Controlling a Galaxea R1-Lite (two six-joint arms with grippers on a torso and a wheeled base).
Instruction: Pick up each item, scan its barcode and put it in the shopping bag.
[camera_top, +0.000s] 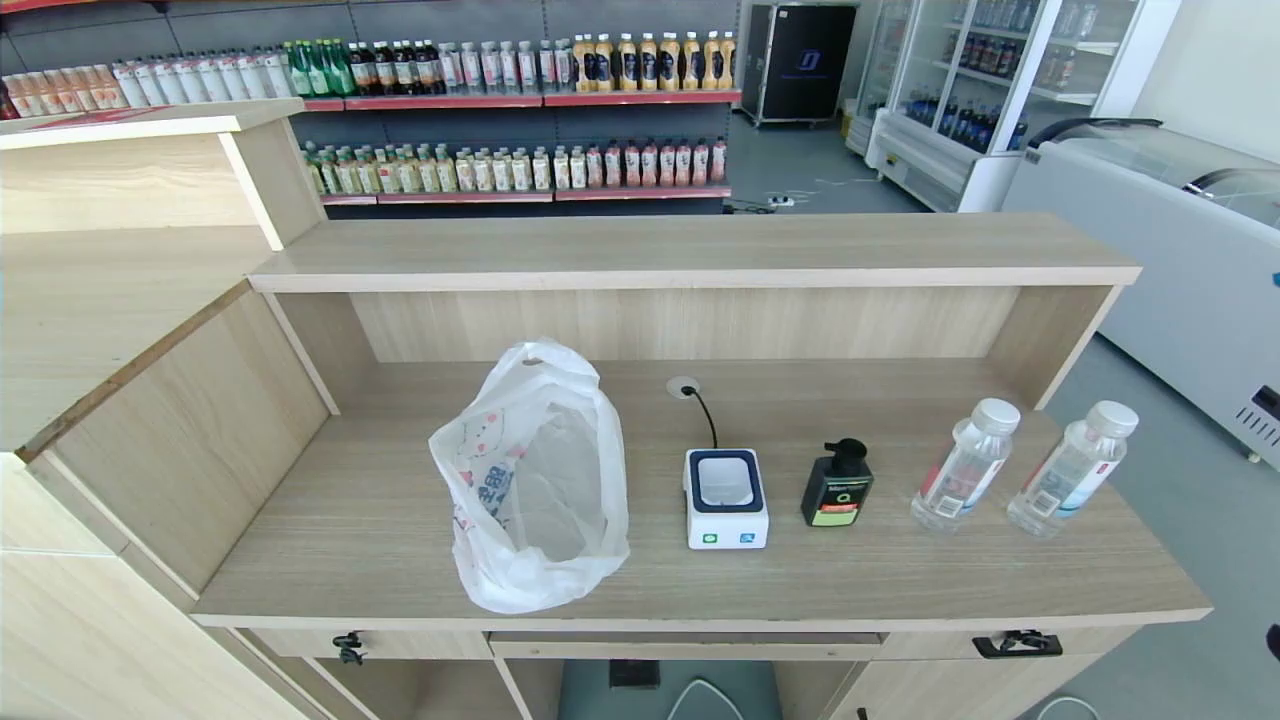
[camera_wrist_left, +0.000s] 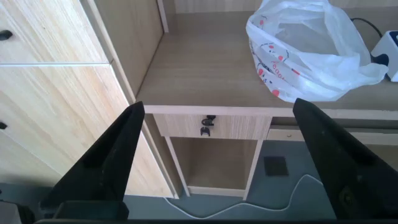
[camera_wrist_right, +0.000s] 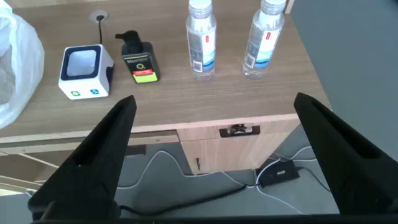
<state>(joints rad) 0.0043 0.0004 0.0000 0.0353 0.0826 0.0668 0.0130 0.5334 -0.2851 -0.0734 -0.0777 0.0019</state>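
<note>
One white plastic shopping bag (camera_top: 535, 480), left of centre in the frame. One white barcode scanner (camera_top: 726, 497) at centre, with one black cable (camera_top: 705, 415) behind it. One dark pump bottle (camera_top: 838, 485) just right of that. Two clear, white-capped water bottles (camera_top: 965, 465) (camera_top: 1072, 470), side by side at the right.

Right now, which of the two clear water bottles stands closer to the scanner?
The inner water bottle, right beside the dark pump bottle; the other bottle stands farther to the robot's right.
</note>
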